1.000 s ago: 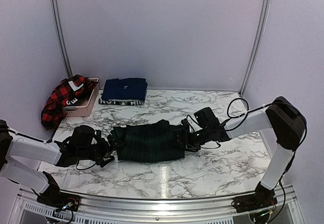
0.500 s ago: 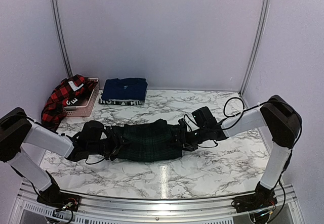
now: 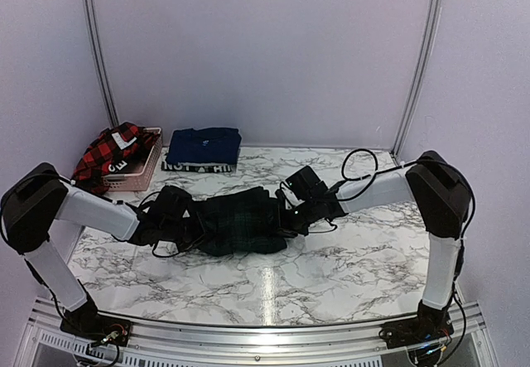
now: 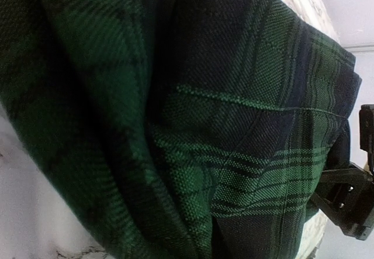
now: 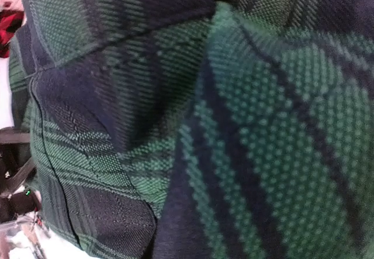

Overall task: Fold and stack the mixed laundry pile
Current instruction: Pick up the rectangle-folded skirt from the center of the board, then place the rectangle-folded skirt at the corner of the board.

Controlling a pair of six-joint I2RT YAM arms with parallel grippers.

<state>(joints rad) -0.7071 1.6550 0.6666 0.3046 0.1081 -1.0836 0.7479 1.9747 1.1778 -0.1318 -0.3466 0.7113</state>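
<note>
- The left gripper and right gripper are sunk into opposite ends of the dark green plaid piece. Whether their jaws are spread or pinching cannot be told.
- The plaid piece lies bunched between them.
- Beneath is a white marble-patterned table.
- Beyond the left gripper is a folded navy piece.
- Farther left, a red-and-black checked shirt drapes over a pink basket.
- Pale lilac walls stand behind.

Garment in front; basket behind-left, stack beside.
</note>
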